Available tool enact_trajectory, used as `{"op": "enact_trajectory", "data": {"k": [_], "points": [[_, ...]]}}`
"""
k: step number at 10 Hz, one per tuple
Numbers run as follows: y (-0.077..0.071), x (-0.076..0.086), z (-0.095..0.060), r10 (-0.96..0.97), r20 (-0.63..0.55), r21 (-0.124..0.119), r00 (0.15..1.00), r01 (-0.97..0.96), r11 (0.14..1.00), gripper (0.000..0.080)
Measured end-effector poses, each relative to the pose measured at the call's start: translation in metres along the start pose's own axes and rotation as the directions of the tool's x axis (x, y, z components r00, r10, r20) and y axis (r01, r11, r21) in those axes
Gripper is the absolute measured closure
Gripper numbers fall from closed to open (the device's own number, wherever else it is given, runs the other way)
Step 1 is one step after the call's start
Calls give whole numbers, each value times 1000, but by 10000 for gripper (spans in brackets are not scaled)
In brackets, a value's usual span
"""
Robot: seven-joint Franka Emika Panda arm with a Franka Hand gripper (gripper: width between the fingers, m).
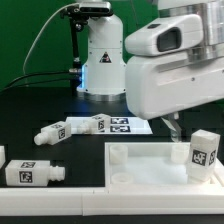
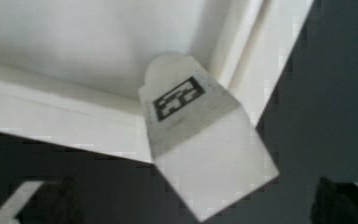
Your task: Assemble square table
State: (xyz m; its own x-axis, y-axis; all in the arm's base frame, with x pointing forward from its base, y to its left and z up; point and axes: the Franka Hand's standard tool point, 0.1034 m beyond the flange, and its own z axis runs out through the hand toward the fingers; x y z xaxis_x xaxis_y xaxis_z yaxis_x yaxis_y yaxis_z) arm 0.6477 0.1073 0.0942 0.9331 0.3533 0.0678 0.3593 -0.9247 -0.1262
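The black table (image 1: 30, 112) carried the loose parts. The white square panel (image 1: 150, 168) lay flat on it toward the exterior view's right, raised rim upward. Three short white tagged legs lay on their sides. One leg (image 1: 30, 172) was at the front left, one (image 1: 50, 132) lay tilted farther back, and one (image 1: 88, 124) lay on the marker board (image 1: 128, 126). The arm's white base (image 1: 105, 70) stood at the back. A white border strip (image 1: 50, 202) ran along the near edge.

Upright leg (image 1: 204, 152) on square panel (image 1: 150, 172)
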Motion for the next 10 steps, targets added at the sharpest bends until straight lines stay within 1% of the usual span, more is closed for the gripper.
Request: {"op": "enact_trajectory", "data": {"k": [1,2,3,4,5,6,7,8,10], "points": [[-3,-2,7,-10,10,3,1000,10,1000,151],[-3,-4,11,-11,12,4,1000,11,1000,151],[0,-6,15,-24,5,3,1000,24,1000,151],[0,-6,16,-7,6,3,1000,7,1000,151],[0,-6,16,-1,7,3,1000,1,1000,284],[0,-6,16,-1,7,3,1000,1,1000,284],[0,-6,16,19,7,4,1000,-19,1000,423],[0,-6,16,84,7,4,996,-84,996,515],[1,-6,17,234,1,0,972,-234,972,515]]}}
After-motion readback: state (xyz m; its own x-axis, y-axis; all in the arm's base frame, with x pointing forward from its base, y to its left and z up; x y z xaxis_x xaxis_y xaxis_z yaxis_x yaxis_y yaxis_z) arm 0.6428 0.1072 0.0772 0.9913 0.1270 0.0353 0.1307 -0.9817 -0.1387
